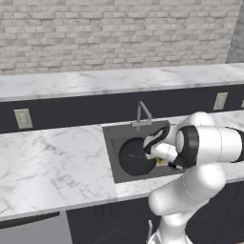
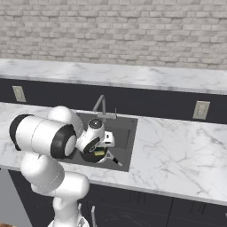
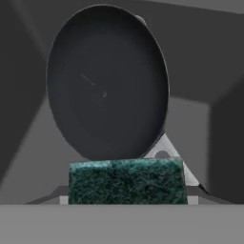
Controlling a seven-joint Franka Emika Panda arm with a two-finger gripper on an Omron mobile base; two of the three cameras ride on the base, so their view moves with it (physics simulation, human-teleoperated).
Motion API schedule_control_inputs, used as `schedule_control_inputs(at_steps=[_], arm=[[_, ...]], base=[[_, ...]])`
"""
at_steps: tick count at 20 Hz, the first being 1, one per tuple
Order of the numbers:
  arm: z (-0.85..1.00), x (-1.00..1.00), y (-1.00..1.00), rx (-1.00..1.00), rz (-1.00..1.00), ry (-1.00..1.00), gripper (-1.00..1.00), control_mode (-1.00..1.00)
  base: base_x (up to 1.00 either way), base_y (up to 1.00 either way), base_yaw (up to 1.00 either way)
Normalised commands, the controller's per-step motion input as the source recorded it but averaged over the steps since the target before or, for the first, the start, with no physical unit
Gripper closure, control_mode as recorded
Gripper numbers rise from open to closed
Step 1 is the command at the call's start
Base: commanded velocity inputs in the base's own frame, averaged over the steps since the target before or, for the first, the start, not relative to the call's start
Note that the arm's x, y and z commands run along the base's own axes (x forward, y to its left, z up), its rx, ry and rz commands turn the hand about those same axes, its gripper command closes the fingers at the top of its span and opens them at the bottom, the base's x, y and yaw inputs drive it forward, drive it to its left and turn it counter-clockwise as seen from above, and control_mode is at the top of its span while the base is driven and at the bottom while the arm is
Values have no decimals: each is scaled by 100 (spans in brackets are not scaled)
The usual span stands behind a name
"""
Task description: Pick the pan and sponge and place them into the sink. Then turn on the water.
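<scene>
The pan point(image 1: 135, 156) already sits tilted in the sink point(image 1: 110, 143), taking up its left part. The gripper point(image 2: 103, 148) hangs low over the middle of the sink, pinching the sponge point(image 3: 126, 181), apparently to drop it beside the pan before turning to the faucet point(image 1: 142, 113).

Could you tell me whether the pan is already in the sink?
Yes, in: the pan sits tilted inside the sink, below the faucet.
</scene>
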Motion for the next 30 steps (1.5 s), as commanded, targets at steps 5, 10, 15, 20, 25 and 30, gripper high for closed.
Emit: schedule_control_inputs(at_steps=[5, 10, 15, 20, 25, 30], arm=[[-12, 28, -20, -1, 2, 0, 100, -100], [-29, 20, -6, -1, 5, 0, 100, -100], [-47, 23, -5, -1, 6, 0, 100, -100], [-47, 23, -6, -1, 6, 0, 100, -100], [-46, 20, -10, 0, 6, 0, 100, -100], [-35, 23, -6, 0, 5, 0, -100, -100]], base=[[0, 0, 0], [0, 0, 0], [0, 0, 0], [0, 0, 0], [0, 0, 0], [0, 0, 0]])
